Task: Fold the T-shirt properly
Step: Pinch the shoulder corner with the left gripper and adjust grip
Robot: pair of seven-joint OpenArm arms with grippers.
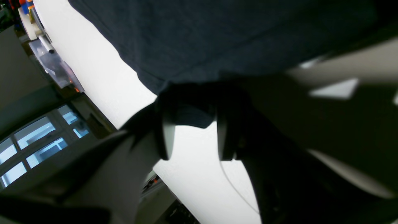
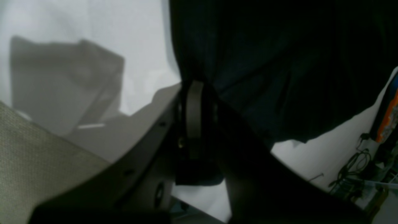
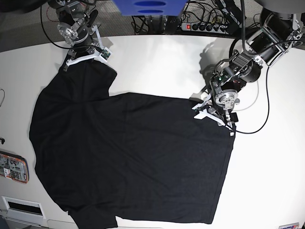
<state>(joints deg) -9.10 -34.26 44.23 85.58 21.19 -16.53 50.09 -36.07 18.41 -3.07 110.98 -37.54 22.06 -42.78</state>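
Observation:
The black T-shirt point(image 3: 128, 157) lies spread out on the white table point(image 3: 162, 67). My left gripper point(image 3: 213, 114) is at the shirt's far right corner. In the left wrist view its two fingers point(image 1: 164, 137) stand apart, with a flap of the shirt's edge point(image 1: 192, 115) between them. My right gripper point(image 3: 86, 57) is at the shirt's far left corner. In the right wrist view its fingers point(image 2: 193, 118) are pressed together on the cloth point(image 2: 279, 77), and a bit of cloth pokes out below them.
A power strip and cables point(image 3: 205, 26) lie beyond the table's far edge. A blue object point(image 3: 147, 7) hangs over the far middle. A small orange-edged device point(image 3: 12, 167) sits at the left edge, with a white box point(image 3: 21, 207) near the front left corner.

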